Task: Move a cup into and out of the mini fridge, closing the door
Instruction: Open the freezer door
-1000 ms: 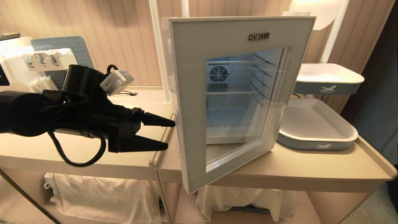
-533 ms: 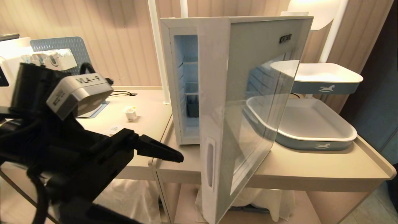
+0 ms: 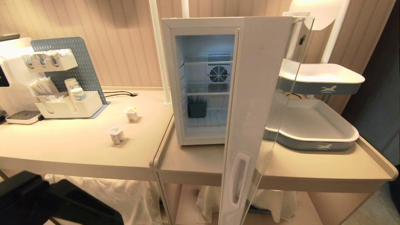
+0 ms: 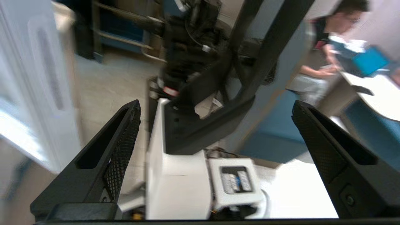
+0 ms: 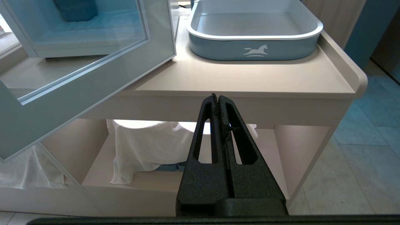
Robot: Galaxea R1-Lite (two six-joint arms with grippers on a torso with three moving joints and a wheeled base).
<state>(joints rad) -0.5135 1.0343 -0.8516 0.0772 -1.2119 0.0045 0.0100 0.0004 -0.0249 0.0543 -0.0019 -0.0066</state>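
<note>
You see the door (image 3: 250, 125) swung wide past the counter's (image 3: 312, 168) front edge; left gripper (image 4: 215, 106) spread empty, apparently low; right gripper (image 5: 217, 98) closed.

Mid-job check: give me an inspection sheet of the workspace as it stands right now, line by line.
Surface: beige counter, two sections.
Job's things: mini fridge lit; door swung wide open; two small cups on the counter; grey bin inside.
Clutter: organiser rack, two stacked trays.
Grippers: left gripper open, empty, low off the counter; right gripper shut, parked below the counter edge.
Cables: black cord by the wall.
Surroundings: person at a desk.
</note>
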